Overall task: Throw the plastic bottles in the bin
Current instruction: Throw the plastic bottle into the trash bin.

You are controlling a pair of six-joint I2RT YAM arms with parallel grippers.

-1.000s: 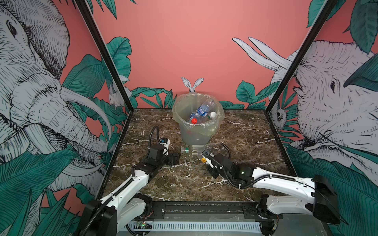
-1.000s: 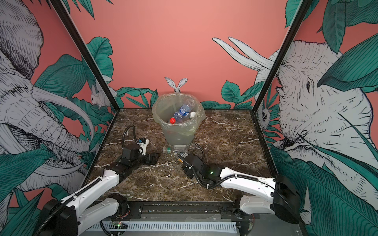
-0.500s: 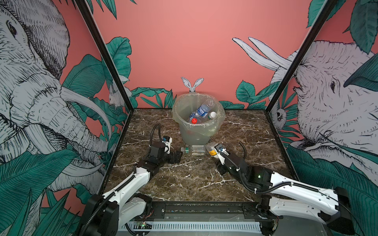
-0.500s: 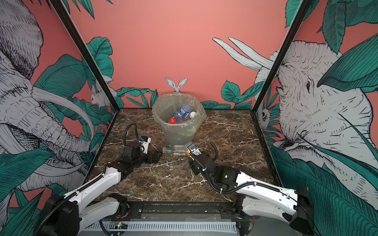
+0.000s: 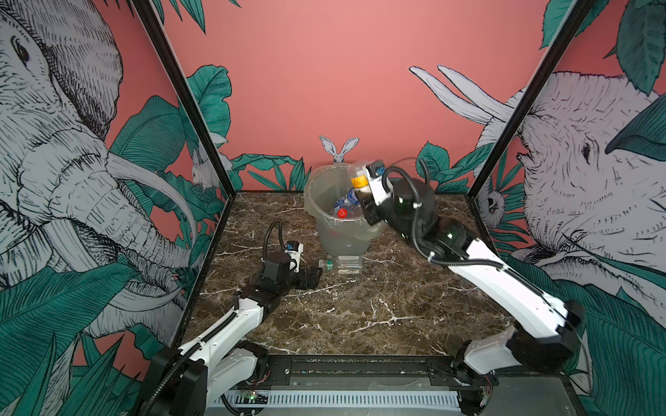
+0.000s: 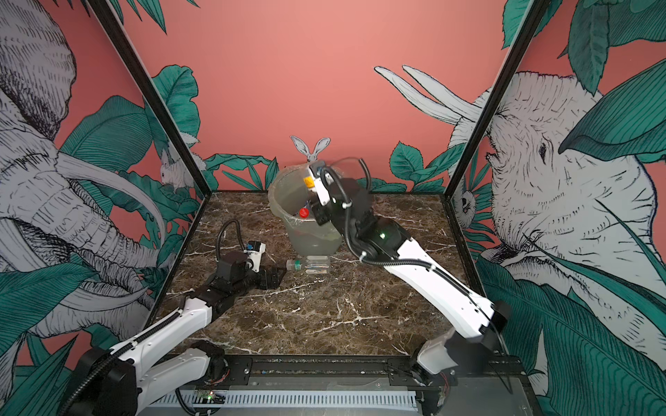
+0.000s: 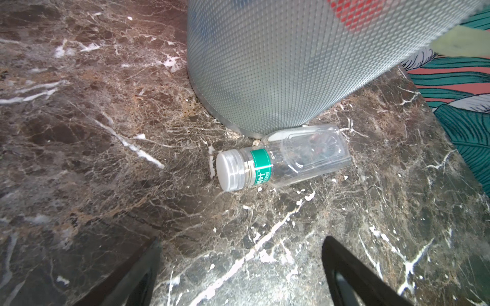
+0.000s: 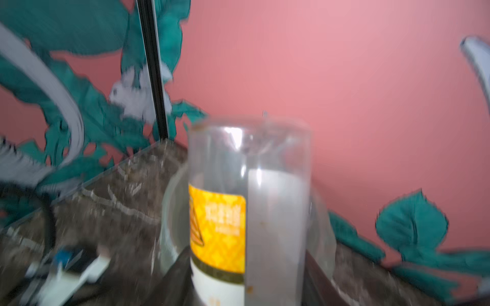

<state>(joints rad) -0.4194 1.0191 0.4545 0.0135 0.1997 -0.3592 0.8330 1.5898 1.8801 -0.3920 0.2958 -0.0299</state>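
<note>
The bin (image 5: 326,236) is a translucent grey bucket standing at the back middle of the table, seen in both top views. Plastic bottles lie inside it, one with a red cap (image 5: 341,213). My right gripper (image 5: 363,192) is raised over the bin's right rim, shut on a clear yellow-labelled bottle (image 8: 217,225) that sticks up from the jaws. Another clear bottle (image 7: 286,159), with a green band and a pale cap, lies on its side against the bin's base (image 7: 265,66). My left gripper (image 7: 241,239) hangs low over the table, open and empty, a short way from that bottle's cap.
The table (image 5: 360,317) is dark brown marble, boxed in by painted walls at the left, back and right. The right arm (image 5: 486,270) slants across the table's right half. A black rail (image 5: 360,363) runs along the front edge.
My right arm has lifted from the table in front of the bin to above its rim, carrying the yellow-labelled bottle. The left gripper has edged slightly toward the lying bottle.
</note>
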